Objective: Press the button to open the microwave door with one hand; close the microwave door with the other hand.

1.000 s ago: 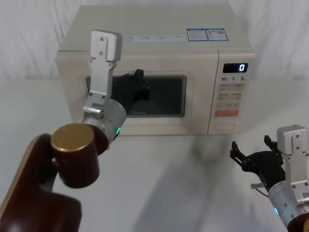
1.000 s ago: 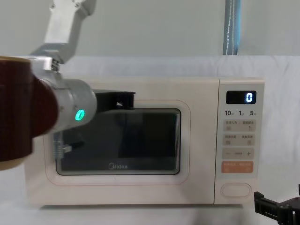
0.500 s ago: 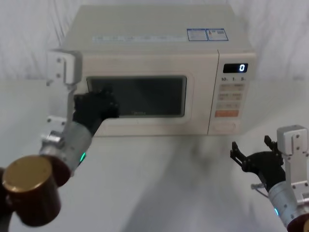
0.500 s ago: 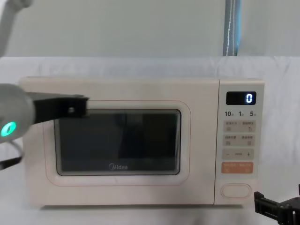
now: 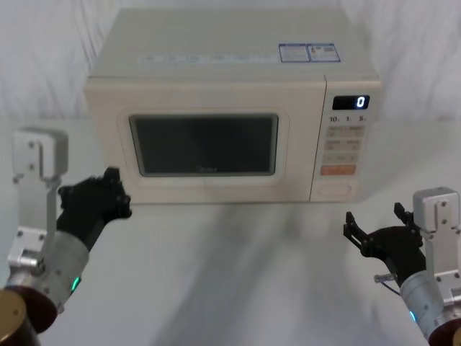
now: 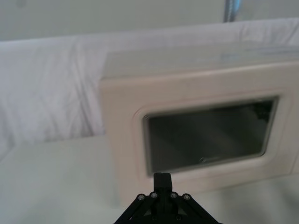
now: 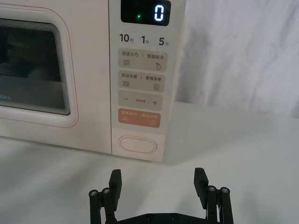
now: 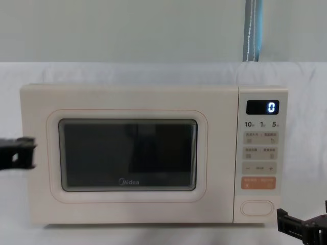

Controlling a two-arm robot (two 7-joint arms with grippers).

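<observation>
- Right now I see the microwave [image 5: 230, 108] sitting square on the white table [image 5: 238, 274], its door [image 5: 205, 144] shut flush with the body.
- Door carries a dark window [image 8: 127, 154] with the small logo at its lower edge; nothing touches it.
- On the control panel at the microwave's right, the display [image 7: 145, 11] reads 0.
- Button [image 7: 137, 144] is the wide blank pill at the bottom of that panel, just under the orange key [image 7: 138, 118].
- My right gripper [image 7: 158, 184] hovers low over the table in front of the panel, apart from it, with the button straight ahead between the two fingers [image 7: 115, 182].
- Its jaws stand wide apart and hold nothing.
- From the head camera that gripper [image 5: 378, 234] sits at the lower right, short of the microwave's front edge.
- My left gripper [image 5: 97, 202] is off the microwave's left front corner, near the door's left edge but clear of it, above the table.
- From its wrist camera I get just the dark tip of it [image 6: 162, 196] pointing at the door's lower left; it looks closed to a narrow point, though I cannot tell for sure.
- Chest camera shows it [image 8: 18, 152] as a dark bar at the left edge, level with the window.
</observation>
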